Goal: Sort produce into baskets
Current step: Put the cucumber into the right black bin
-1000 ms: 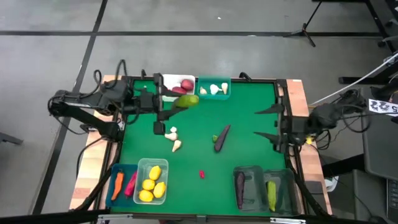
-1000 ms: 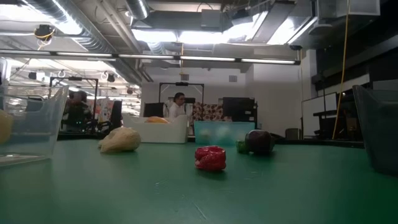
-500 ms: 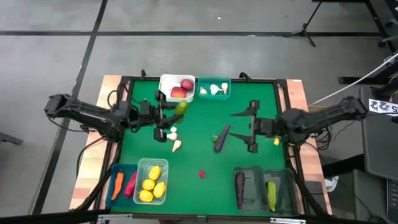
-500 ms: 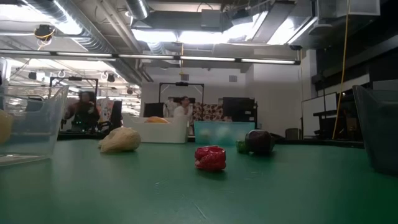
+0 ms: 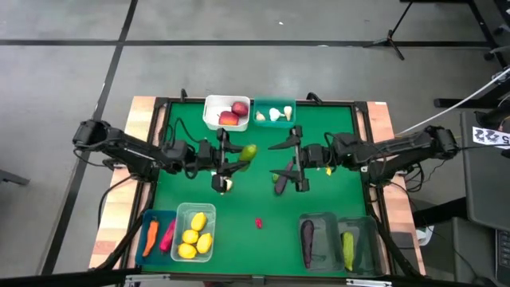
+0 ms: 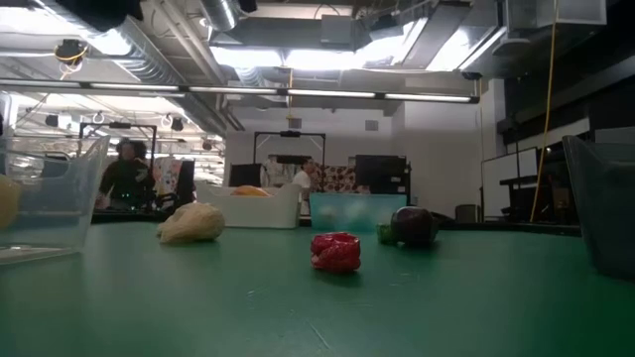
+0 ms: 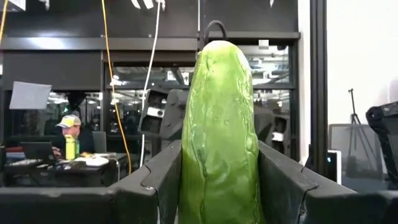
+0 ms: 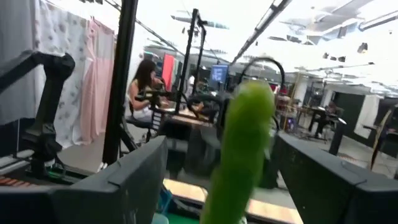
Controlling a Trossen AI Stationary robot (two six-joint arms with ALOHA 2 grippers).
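A green cucumber (image 5: 248,151) hangs above the middle of the green table, with my left gripper (image 5: 231,158) shut on it. My right gripper (image 5: 283,163) faces it from the right, open. In the right wrist view the cucumber (image 8: 242,143) shows in the gap between its fingers, apart from both. Beneath the grippers, garlic (image 5: 225,184) and a purple eggplant (image 5: 281,182) lie on the table, and a small red piece (image 5: 258,223) lies nearer the front. No gripper shows in the low view. My left gripper pinches the cucumber's two sides (image 7: 186,186) between its two fingers (image 7: 155,180). The fingers come from the table's left, roughly level, and lie across the upright cucumber. The cucumber's free end (image 7: 221,56) sticks up above the fingers. It is clear of the table.
At the far edge stand a white basket (image 5: 215,105) with apples and a teal basket (image 5: 275,115) with garlic. At the near edge are a blue basket (image 5: 148,243), a clear pale green one (image 5: 195,231) with lemons, and two dark ones (image 5: 319,239) (image 5: 358,243).
My left gripper has come down, rolling a little, the cucumber still held. My right gripper has swung from the right edge toward the table's middle, up to the cucumber, staying open.
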